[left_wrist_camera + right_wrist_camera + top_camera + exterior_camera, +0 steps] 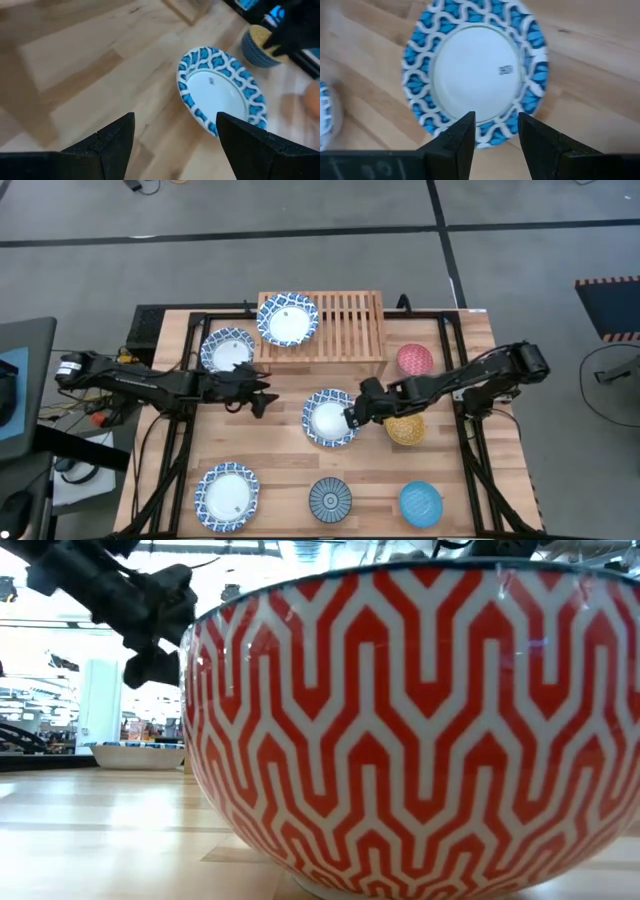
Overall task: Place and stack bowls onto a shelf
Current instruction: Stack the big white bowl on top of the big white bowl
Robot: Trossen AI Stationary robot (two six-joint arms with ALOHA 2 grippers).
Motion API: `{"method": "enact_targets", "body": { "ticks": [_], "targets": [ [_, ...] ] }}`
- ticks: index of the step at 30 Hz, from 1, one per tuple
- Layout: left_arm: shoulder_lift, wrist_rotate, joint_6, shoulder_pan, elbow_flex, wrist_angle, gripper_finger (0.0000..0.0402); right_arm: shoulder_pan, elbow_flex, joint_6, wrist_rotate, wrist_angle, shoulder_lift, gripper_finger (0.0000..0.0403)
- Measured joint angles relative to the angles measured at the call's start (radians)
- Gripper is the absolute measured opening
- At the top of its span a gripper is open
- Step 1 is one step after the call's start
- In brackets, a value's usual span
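At table centre, I see the right gripper (352, 416) at the near rim of a wide blue-and-white bowl (329, 418). Its fingers (457, 142) are partly parted and hover above the rim in the wrist view; they do not pinch it. That bowl sits flat on the planks, white centre up with a small mark inside, blue wave pattern round the border.

The left gripper (262, 396) hovers just left of it, spread wide, holding nothing.

The shelf (322, 327) stands at the table's far edge, one patterned bowl (288, 320) on its left end. A second patterned bowl (227, 350) rests on the table beside the shelf, a third (227, 496) at the near left. The red bowl (414, 360), yellow bowl (405, 428), plain blue bowl (421, 504) and striped bowl (329, 500) all sit on the tabletop.
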Motion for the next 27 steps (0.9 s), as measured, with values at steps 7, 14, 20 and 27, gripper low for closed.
{"method": "enact_targets", "body": {
  "ticks": [7, 14, 20, 27],
  "targets": [
    [0.147, 0.039, -0.068, 0.001, 0.057, 0.062, 0.0263, -0.078, 0.0, -0.129, -0.01, -0.092, -0.008, 0.0173],
    [0.153, 0.037, -0.069, -0.007, 0.105, 0.056, 0.0263, -0.156, 0.002, -0.273, -0.148, 0.066, 0.111, 0.0189],
    [0.127, 0.052, -0.086, -0.012, 0.106, 0.035, 0.0263, -0.179, 0.0, -0.176, -0.113, -0.079, 0.121, 0.0243],
    [0.127, 0.054, -0.1, -0.012, 0.107, 0.024, 0.0263, -0.181, -0.002, -0.288, -0.158, 0.012, 0.165, 0.026]
  ]
}}
